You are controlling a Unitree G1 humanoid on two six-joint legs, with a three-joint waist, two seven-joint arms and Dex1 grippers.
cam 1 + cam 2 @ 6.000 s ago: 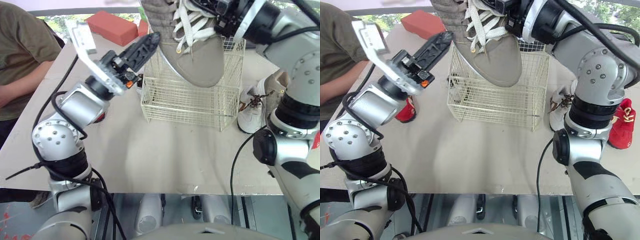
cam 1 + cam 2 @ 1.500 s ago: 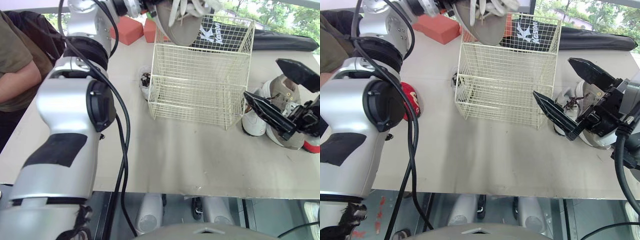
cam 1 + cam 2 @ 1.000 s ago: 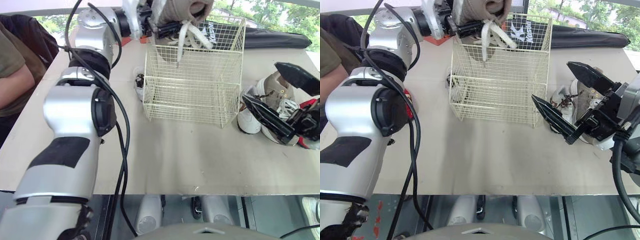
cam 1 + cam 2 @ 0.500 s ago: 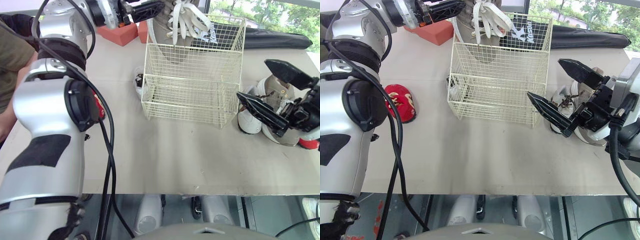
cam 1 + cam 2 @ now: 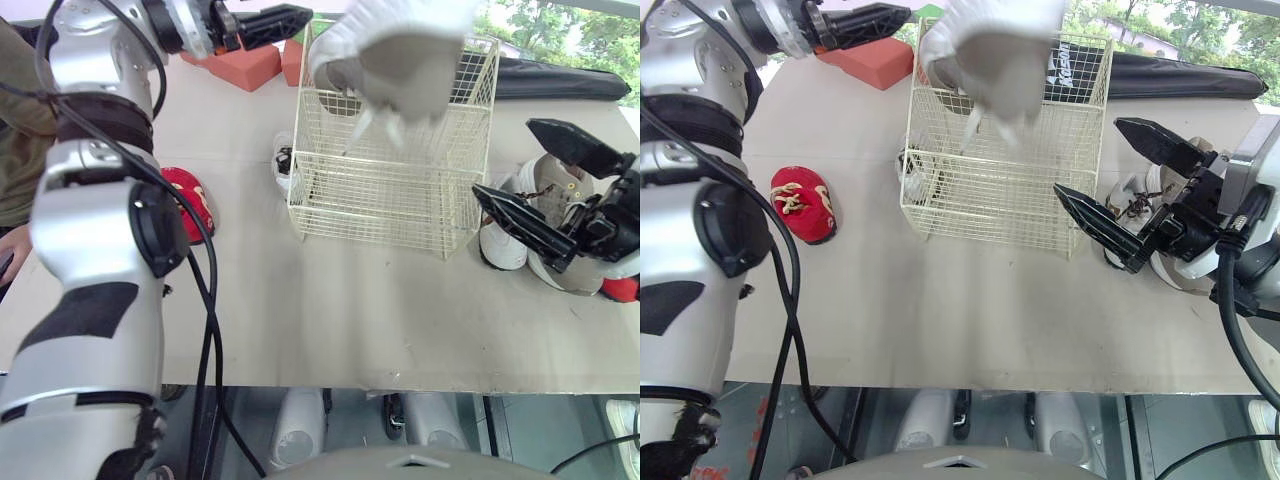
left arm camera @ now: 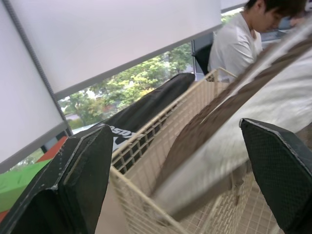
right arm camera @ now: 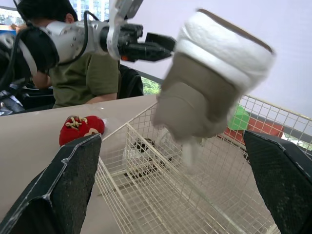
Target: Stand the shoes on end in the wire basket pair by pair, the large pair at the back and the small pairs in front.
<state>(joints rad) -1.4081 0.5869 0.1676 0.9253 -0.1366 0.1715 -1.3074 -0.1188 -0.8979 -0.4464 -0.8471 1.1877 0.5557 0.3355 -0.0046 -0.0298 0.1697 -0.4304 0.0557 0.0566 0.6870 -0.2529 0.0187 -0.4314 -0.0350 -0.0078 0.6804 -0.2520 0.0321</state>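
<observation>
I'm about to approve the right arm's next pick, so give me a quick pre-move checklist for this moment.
1. Left end effector open, not gripping: ok.
2. Large grey shoe settled on end in the wire basket: cannot tell; it is blurred at the basket's top.
3. Wire basket upright on the table: ok.
4. Right end effector open for a grasp: ok.
5. Next shoe close at hand: probably ok; the beige shoe lies just beyond the right end effector.
6. Small pairs in the basket: not ok; a red shoe lies on the table.
</observation>
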